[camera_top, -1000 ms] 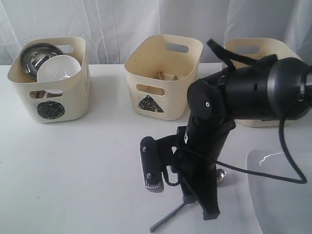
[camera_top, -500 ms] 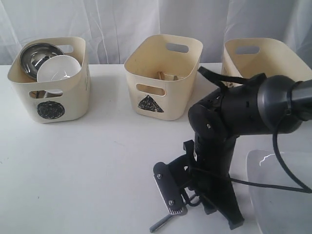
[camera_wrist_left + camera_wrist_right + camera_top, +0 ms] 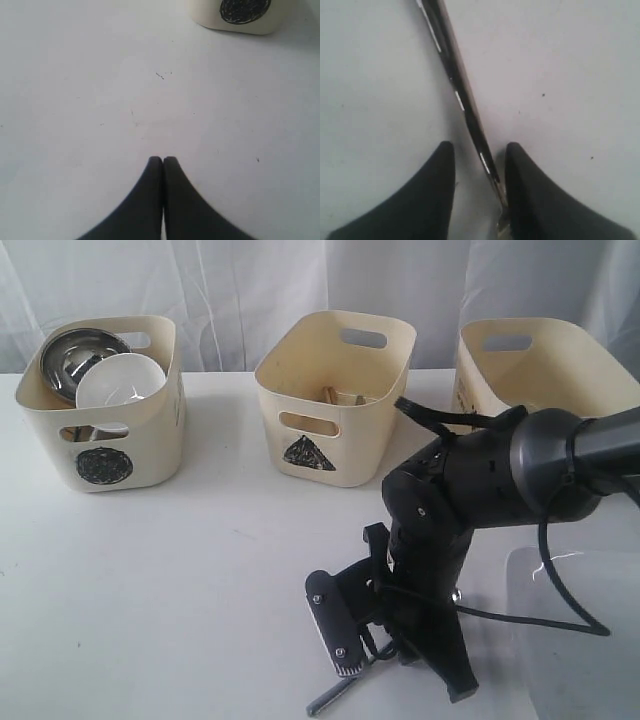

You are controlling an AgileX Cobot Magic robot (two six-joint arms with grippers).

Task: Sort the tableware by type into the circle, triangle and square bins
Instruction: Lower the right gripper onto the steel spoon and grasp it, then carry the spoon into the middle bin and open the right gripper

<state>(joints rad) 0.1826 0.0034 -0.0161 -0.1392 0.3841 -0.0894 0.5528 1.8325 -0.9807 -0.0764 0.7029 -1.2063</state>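
Observation:
A steel spoon lies on the white table near the front, its dark handle (image 3: pixel 330 698) poking out from under my right arm. My right gripper (image 3: pixel 395 658) is down over it and open, with the handle (image 3: pixel 462 97) running between the two fingers (image 3: pixel 479 147), closer to one of them. My left gripper (image 3: pixel 163 160) is shut on nothing above bare table, with the circle bin (image 3: pixel 240 15) just ahead of it. The circle bin (image 3: pixel 100 430) holds a steel bowl (image 3: pixel 75 355) and a small white bowl (image 3: pixel 120 380). Wooden chopsticks (image 3: pixel 330 393) sit in the triangle bin (image 3: pixel 335 400).
The square bin (image 3: pixel 545 360) stands at the back right, partly behind my right arm. The large clear plate (image 3: pixel 580 640) lies at the front right, beside the arm. The left arm does not show in the exterior view.
My right arm has come down toward the table, bringing its open gripper low around the spoon handle and hiding the spoon's bowl. The bins have not moved.

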